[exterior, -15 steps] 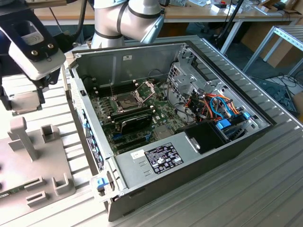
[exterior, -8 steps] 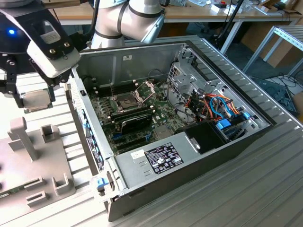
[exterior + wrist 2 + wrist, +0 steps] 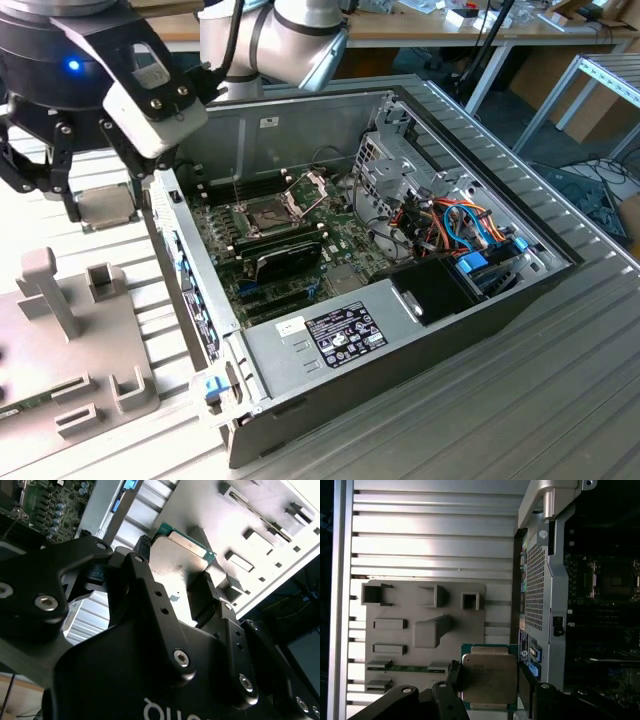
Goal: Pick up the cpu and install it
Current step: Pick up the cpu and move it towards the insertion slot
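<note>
Exterior view: the gripper (image 3: 105,195) hangs above the tabletop (image 3: 560,400), over the far end of the grey fixture plate (image 3: 60,340) and just outside the computer case (image 3: 400,330). Its 2 fingers pinch the cpu (image 3: 102,210) by opposite edges, clear of the plate. Inside the case the socket (image 3: 268,213) lies bare. The retention frame (image 3: 310,185) appears to stand raised, though we cannot be sure from this far off.

Second wrist view: the cpu (image 3: 185,545) sits flat between the fingers (image 3: 210,592), its metal top facing the camera and its green rim showing on the far side. We judge the hold centred and square.

First wrist view: the cpu (image 3: 489,682) hangs over the plate's edge nearest the case wall (image 3: 545,580), with the motherboard (image 3: 605,630) beyond that wall.

For the carry, we would keep the chip level and squeeze no harder. It should pass well above the wall's rim. We would also hold its edges parallel to the socket's, since a tilted or twisted chip could harm the contacts.
</note>
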